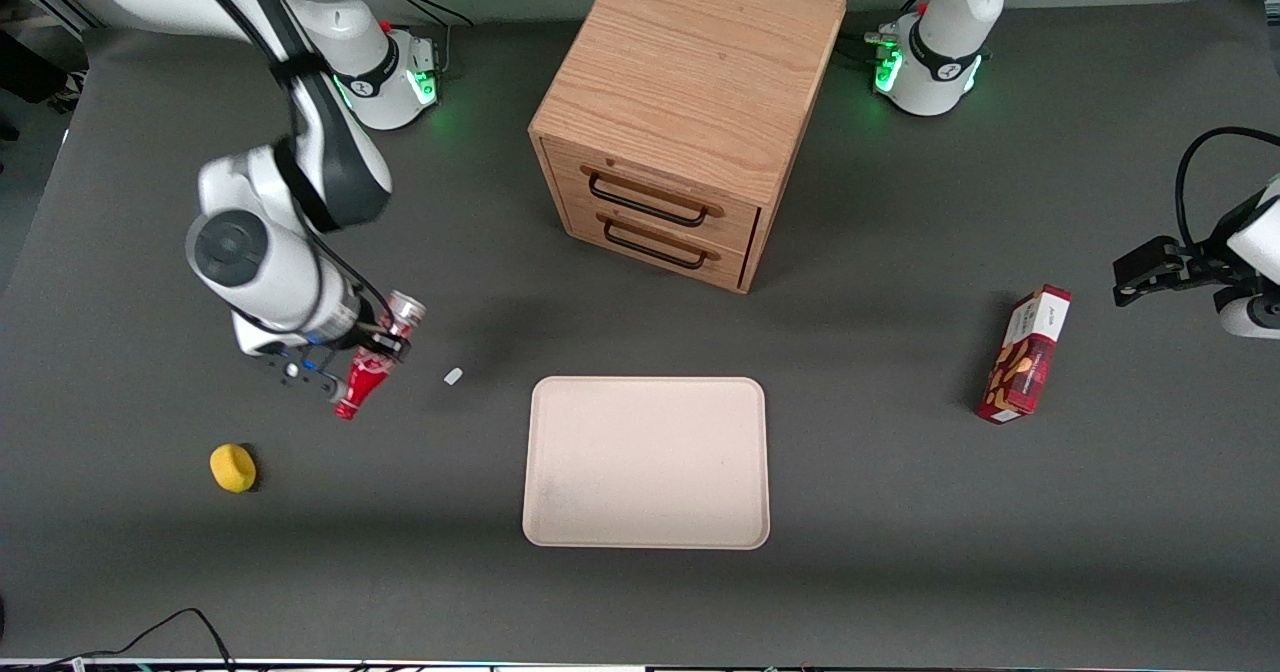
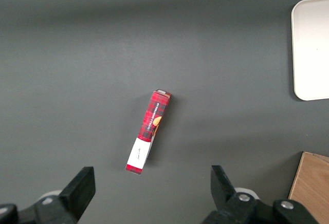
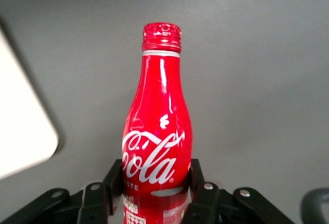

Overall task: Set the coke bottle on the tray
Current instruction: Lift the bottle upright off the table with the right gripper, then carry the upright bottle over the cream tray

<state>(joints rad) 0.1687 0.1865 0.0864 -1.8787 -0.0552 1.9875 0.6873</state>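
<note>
A: State the condition of the gripper and the bottle.

B: The fingers were closed on the lower body of the bottle, one on each flank, just under the white script. The bottle was off the worktop, tilted, with its silver base up and its red cap down and toward the front edge. It hung toward the working arm's end of the worktop, well apart from the tray.

A: Where did the tray lie?

B: Flat, near the middle of the front edge, in front of the cabinet. It held nothing.

A: What was the principal risk?

B: Slip, in my judgement. The wall was glossy and curved, and the hold sat near the base, so most of the length hung unsupported. A quick traverse could have swung the neck and rotated the bottle in the grip.

A: Other hazards?

B: A small white scrap lay between the bottle and the tray; a low carry could have caught it with the cap. The low rim could have snagged the cap in the same way. A release at that tilt would probably have let the bottle topple and roll off the tray. The yellow ball and the snack box lay away from the likely path.
</note>
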